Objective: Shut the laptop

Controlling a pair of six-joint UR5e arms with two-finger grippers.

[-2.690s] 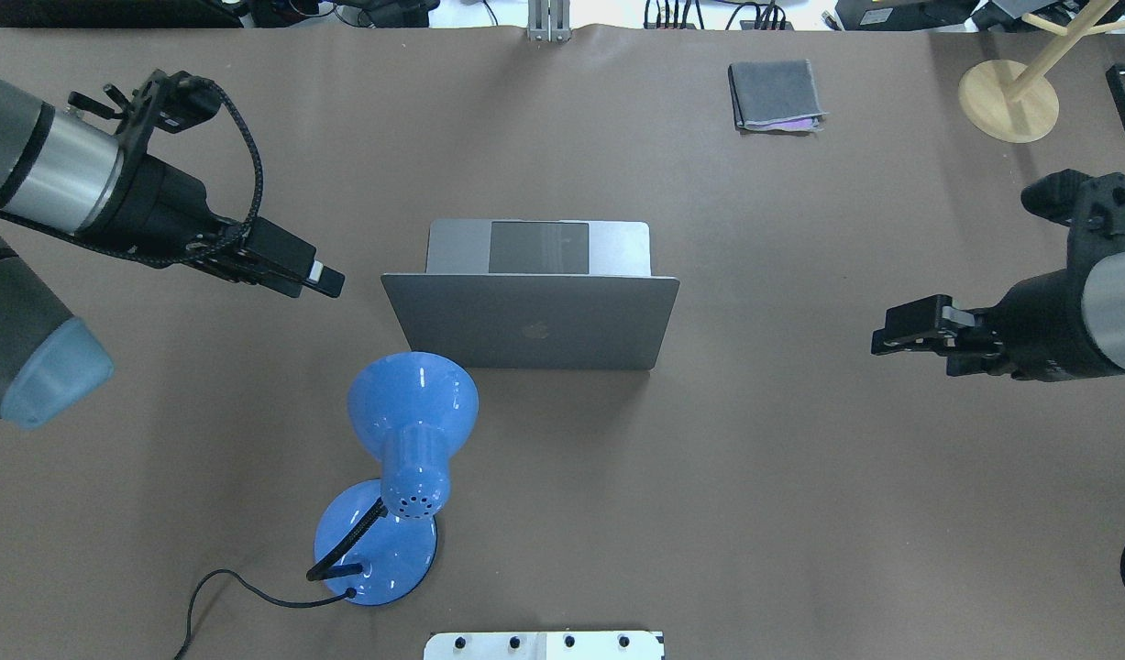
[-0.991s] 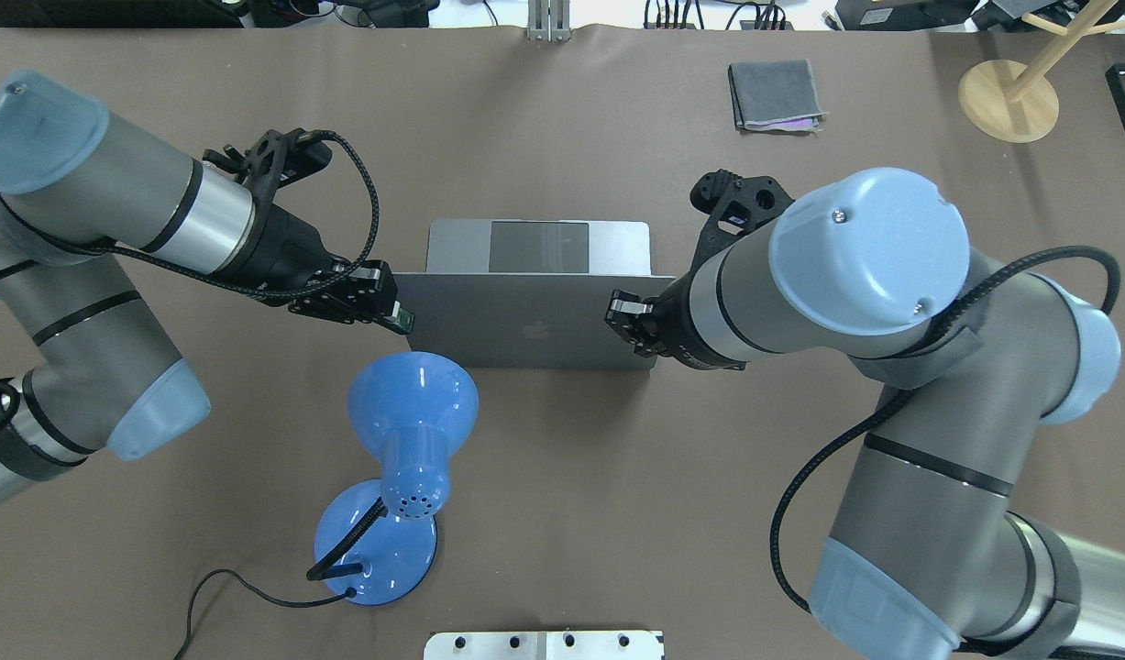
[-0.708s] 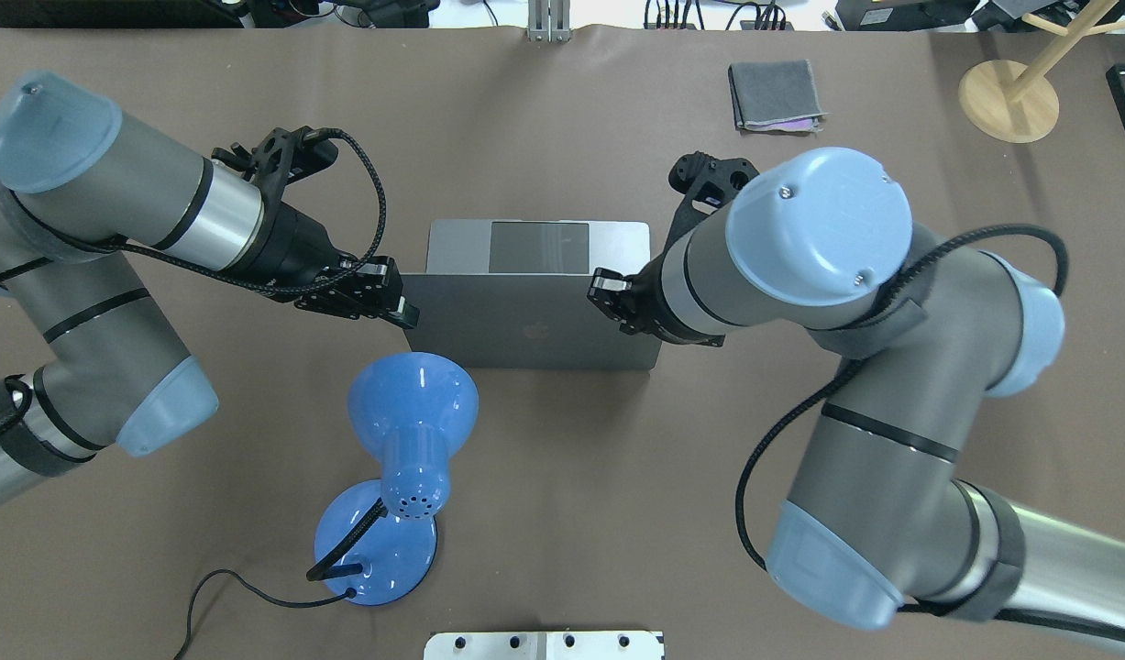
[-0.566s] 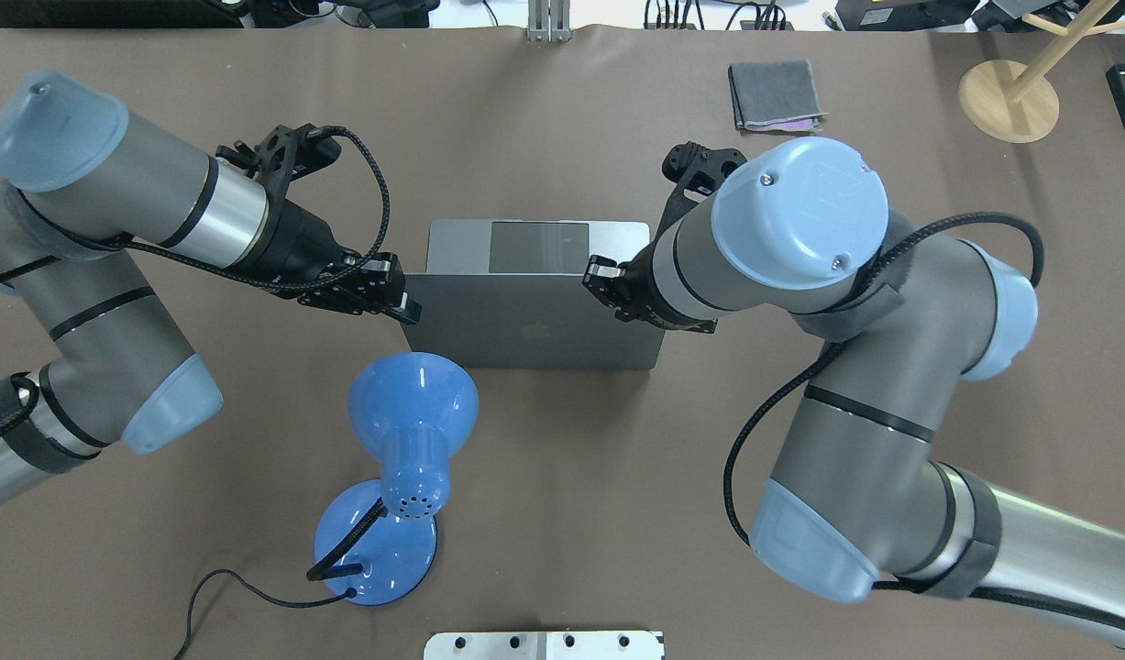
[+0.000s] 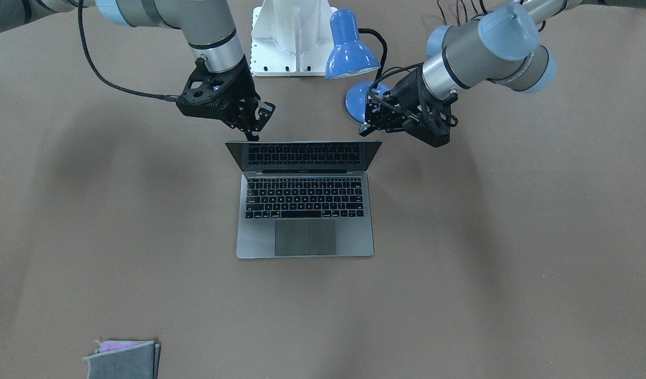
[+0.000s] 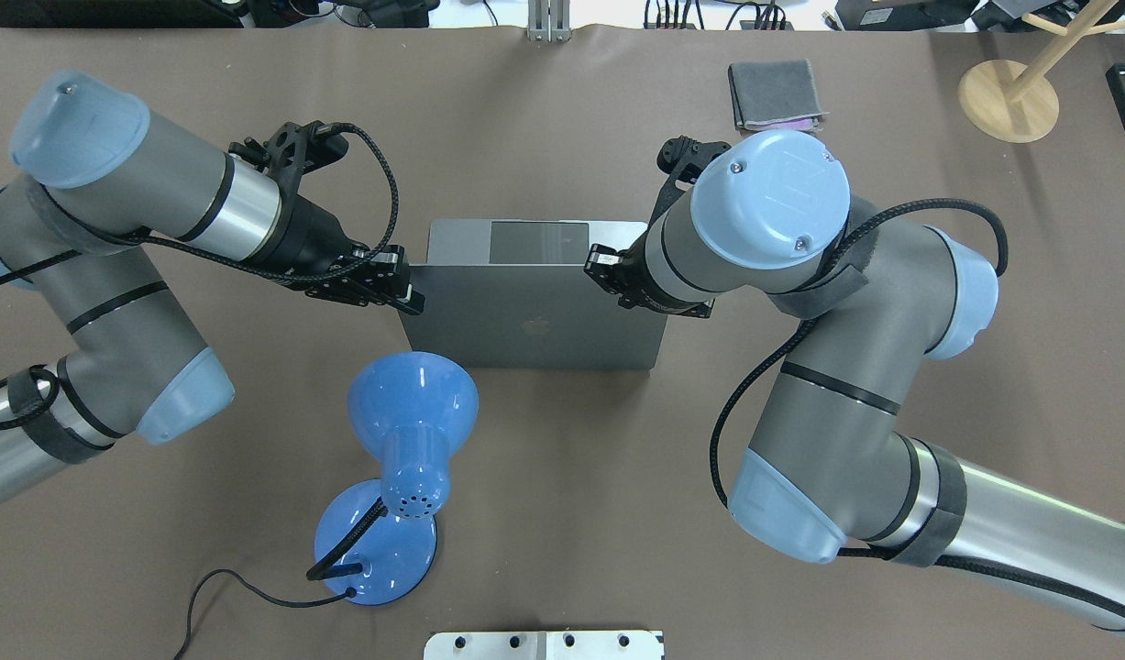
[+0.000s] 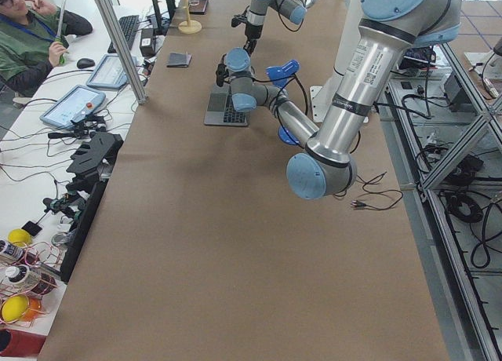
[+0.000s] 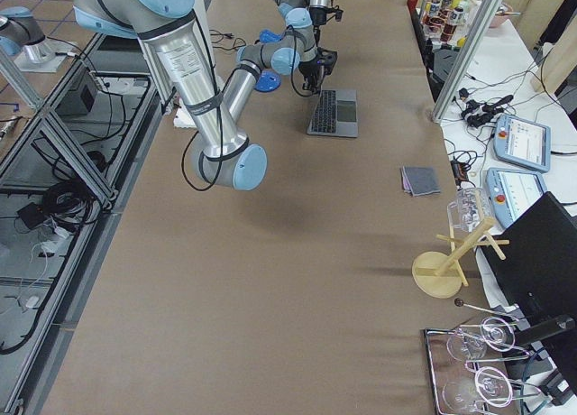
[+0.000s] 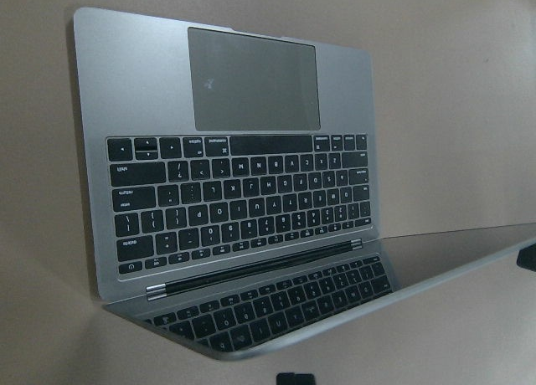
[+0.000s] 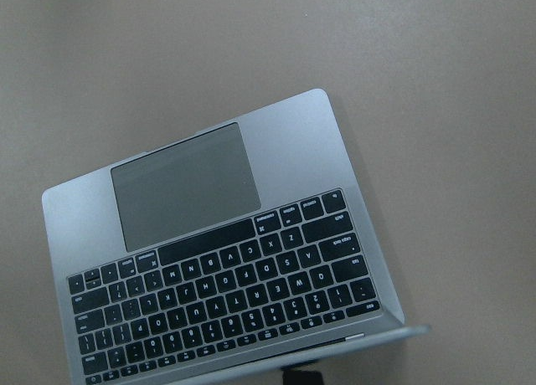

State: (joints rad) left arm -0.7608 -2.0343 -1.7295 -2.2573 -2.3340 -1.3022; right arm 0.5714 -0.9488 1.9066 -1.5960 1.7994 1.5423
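Observation:
The silver-grey laptop (image 6: 534, 321) sits mid-table, half open, its lid with the dark apple logo tilted forward over the black keyboard (image 5: 304, 197). My left gripper (image 6: 406, 301) is shut and empty, its tip just short of the lid's top corner on my left side; in the front view it is on the right (image 5: 366, 128). My right gripper (image 6: 599, 266) is shut and empty, its tip at the lid's other top corner (image 5: 252, 134). Both wrist views look down on the keyboard and trackpad (image 9: 251, 79) (image 10: 184, 184) from behind the lid's edge.
A blue desk lamp (image 6: 412, 394) with a black cable stands just behind the laptop's left side, close to my left gripper. A small grey felt stack (image 6: 775, 94) and a wooden stand (image 6: 1009, 99) are at the far right. A white base plate (image 6: 544, 644) is at the near edge.
Both arms have come in from the sides to the lid's top corners. The lid has tipped forward, so its top edge now covers more of the base.

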